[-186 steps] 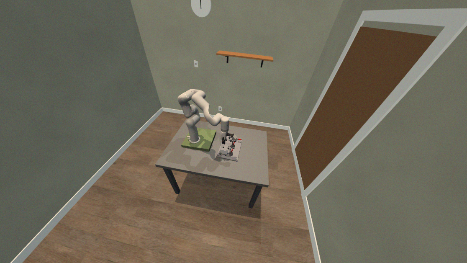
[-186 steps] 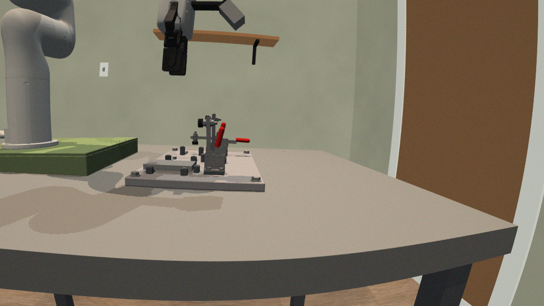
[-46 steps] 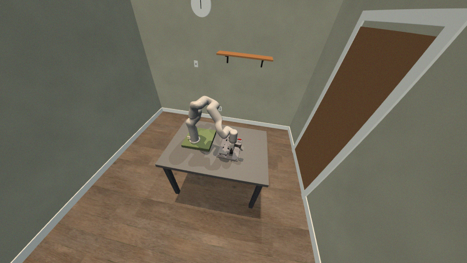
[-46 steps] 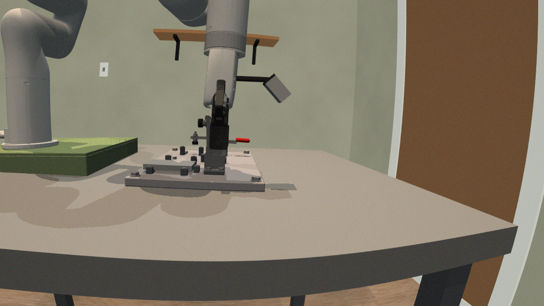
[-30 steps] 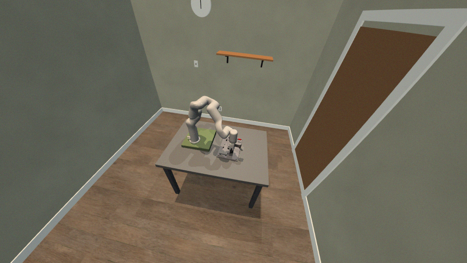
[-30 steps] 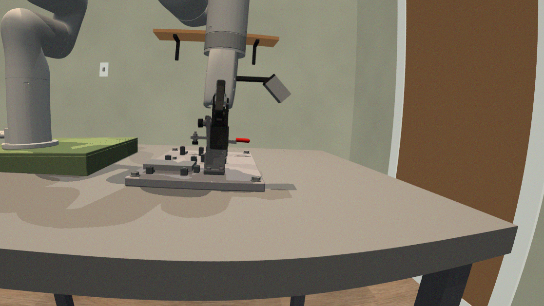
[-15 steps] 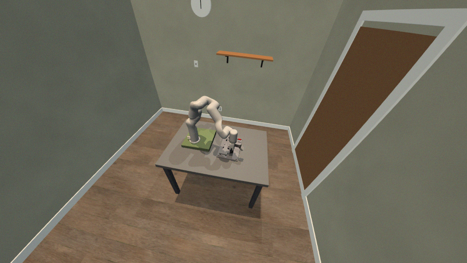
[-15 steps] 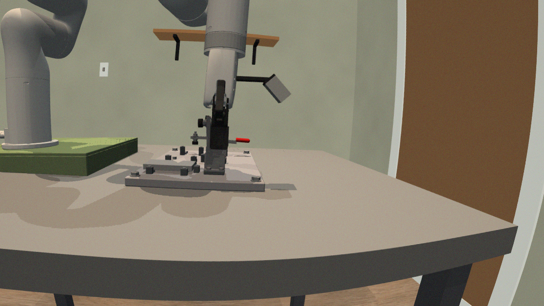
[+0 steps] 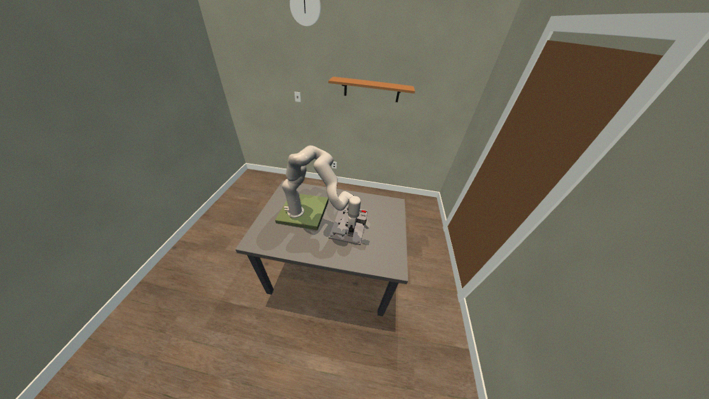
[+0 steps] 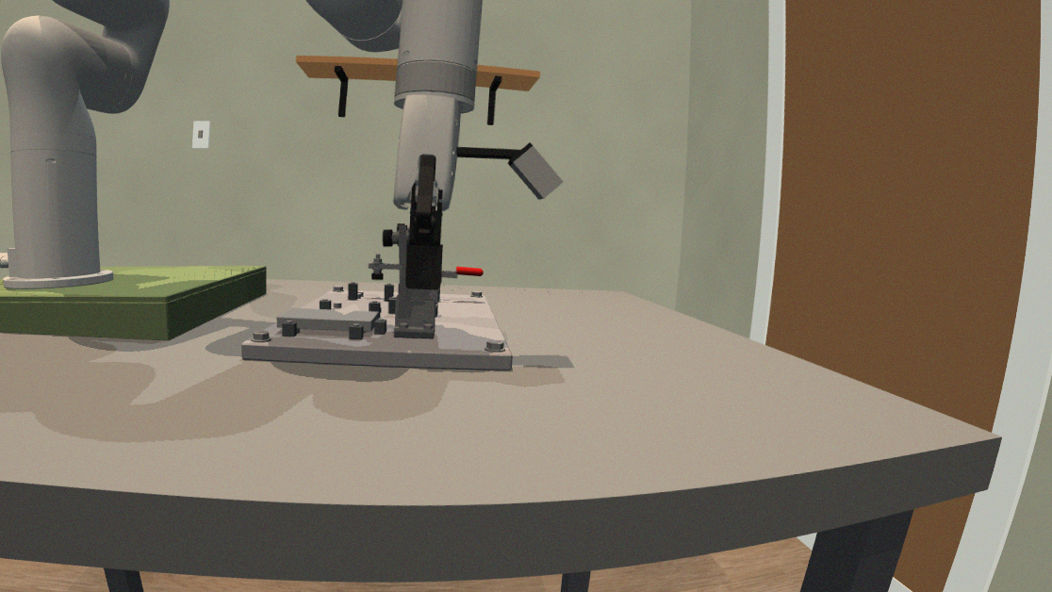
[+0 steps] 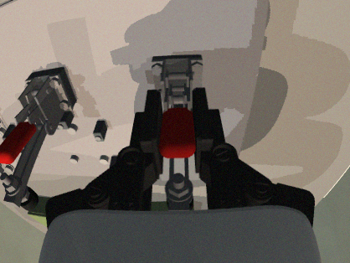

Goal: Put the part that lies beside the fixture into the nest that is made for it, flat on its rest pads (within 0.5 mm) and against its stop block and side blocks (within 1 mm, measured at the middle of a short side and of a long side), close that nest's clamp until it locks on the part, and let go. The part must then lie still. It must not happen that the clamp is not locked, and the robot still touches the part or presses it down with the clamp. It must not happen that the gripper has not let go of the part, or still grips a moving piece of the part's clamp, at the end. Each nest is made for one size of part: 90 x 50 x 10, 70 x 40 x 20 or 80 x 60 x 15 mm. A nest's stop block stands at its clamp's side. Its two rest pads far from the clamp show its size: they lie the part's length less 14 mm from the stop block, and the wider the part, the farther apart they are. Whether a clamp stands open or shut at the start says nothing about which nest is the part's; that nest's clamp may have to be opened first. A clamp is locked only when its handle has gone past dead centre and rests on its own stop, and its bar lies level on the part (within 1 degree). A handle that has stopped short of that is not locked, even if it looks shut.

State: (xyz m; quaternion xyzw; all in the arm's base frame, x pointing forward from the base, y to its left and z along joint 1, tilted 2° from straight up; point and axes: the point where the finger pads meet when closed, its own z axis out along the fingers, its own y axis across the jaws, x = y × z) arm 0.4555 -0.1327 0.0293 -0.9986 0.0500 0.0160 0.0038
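My gripper (image 11: pixel 177 107) is shut on the red handle (image 11: pixel 177 134) of a toggle clamp, which stands upright on the grey fixture plate (image 10: pixel 378 344). In the exterior view the gripper (image 10: pixel 421 275) hangs straight down over this clamp's base (image 10: pixel 414 320). A flat grey part (image 10: pixel 327 319) lies in a nest on the plate's left side, among dark blocks and pads. A second clamp with a red handle (image 10: pixel 468 271) lies level farther back; it also shows in the wrist view (image 11: pixel 17 141). In the top view the fixture (image 9: pixel 347 229) is small and the fingers are hidden.
The arm's base stands on a green block (image 10: pixel 132 298) at the left of the table. Dark pins and blocks (image 10: pixel 353 288) stand up from the plate around the nests. The table's edge (image 10: pixel 515 515) runs along the front.
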